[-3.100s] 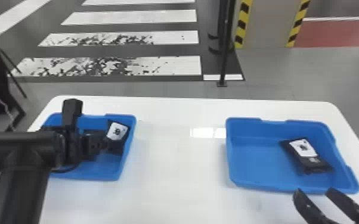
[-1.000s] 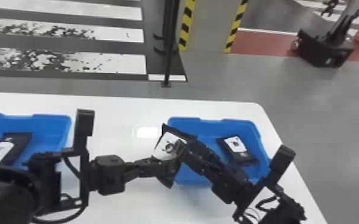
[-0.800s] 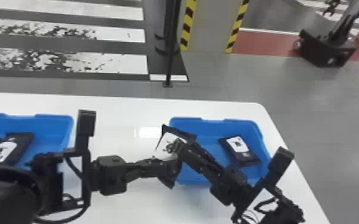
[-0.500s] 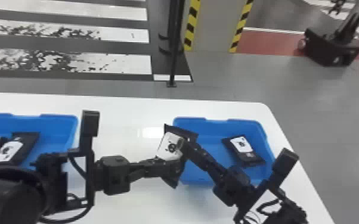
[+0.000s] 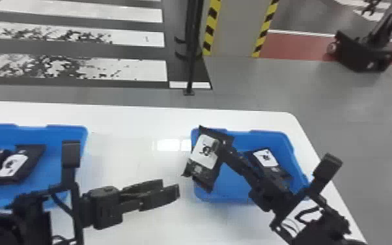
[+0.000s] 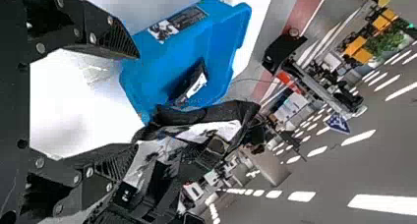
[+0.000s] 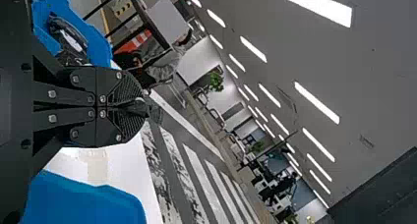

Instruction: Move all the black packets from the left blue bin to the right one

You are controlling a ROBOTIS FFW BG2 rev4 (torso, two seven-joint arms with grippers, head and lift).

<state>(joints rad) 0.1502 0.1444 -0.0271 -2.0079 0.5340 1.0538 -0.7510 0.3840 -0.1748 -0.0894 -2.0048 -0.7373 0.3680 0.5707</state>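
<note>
Mostly black, white-labelled packet (image 5: 206, 159), tilted.

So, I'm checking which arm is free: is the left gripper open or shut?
Open: in the left wrist view, the left gripper has its fingers well apart, white table showing between.

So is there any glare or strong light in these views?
Head view: a bright glare patch on the white table, between the left bin and the right bin; left wrist view: ceiling lamps glowing white; right wrist view: rows of those lamps too.
</note>
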